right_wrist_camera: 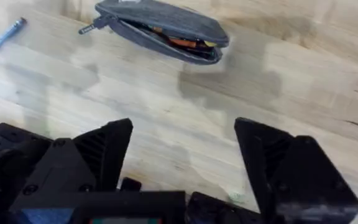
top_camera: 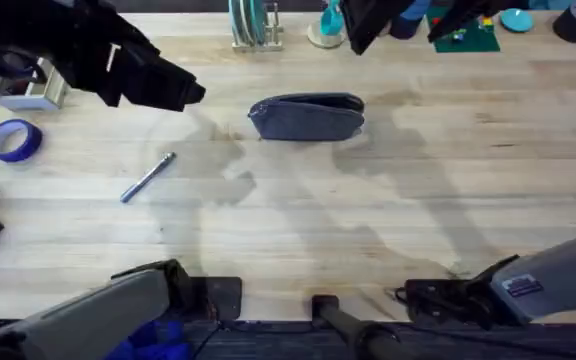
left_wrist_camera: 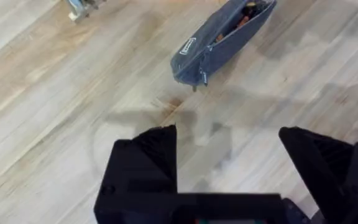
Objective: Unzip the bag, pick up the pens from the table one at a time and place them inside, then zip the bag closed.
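Blue-grey fabric catches our eye first: the bag (top_camera: pixel 306 118) lies on its side toward the far middle of the table (top_camera: pixel 368 230), and from both wrist views we see its zipper standing open, with reddish and orange things showing inside the slit. We spot its small metal pull (left_wrist_camera: pixel 204 79) hanging at one end. Over to the left, well apart from the bag, we have one pen (top_camera: pixel 148 177) lying at a slant on the bare wood, its bluish end toward the near side. We see the left gripper (left_wrist_camera: pixel 229 140) poised above the table short of the bag, black fingers spread wide and holding nothing. We find the right gripper (right_wrist_camera: pixel 182 134) likewise held above the wood, its fingers parted and empty, the open bag ahead of it. A roll of blue tape (top_camera: pixel 13 140) sits at the left edge.
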Available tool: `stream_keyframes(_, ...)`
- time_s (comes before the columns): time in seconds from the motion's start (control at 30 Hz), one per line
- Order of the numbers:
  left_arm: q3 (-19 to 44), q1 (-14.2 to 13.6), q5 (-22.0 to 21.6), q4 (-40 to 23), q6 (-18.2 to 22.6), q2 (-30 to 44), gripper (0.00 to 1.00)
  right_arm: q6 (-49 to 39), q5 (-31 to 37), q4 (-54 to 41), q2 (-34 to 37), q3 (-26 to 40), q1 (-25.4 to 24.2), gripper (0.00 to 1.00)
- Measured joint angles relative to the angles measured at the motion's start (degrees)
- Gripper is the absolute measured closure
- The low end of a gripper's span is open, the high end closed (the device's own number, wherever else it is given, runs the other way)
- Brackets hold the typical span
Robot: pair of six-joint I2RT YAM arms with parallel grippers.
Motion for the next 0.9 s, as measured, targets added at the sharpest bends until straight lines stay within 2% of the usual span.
stream_keyframes(0.23,0.0,-2.3,-0.7,-0.1,-2.9,-0.1,0.004,-0.4,1.1,0.0,-0.1,-4.9,0.0,0.006)
stream_keyframes(0.47,0.0,-3.2,-1.0,-0.7,-3.8,-0.1,0.004,-1.1,1.4,2.9,-3.3,-14.0,-1.9,0.006)
stream_keyframes(0.7,0.0,-3.2,-1.4,-2.5,-4.0,-0.1,0.005,-7.3,-2.6,7.0,-7.0,-20.8,-5.5,0.005)
stream_keyframes(0.83,0.0,-3.2,-1.4,-2.5,-4.0,-0.1,0.005,-12.0,-4.1,7.4,-6.8,-22.4,-6.3,0.007)
stream_keyframes(0.9,0.0,-3.2,-1.4,-2.5,-4.0,-0.1,0.005,-14.0,-4.4,7.5,-6.8,-22.4,-6.4,0.041)
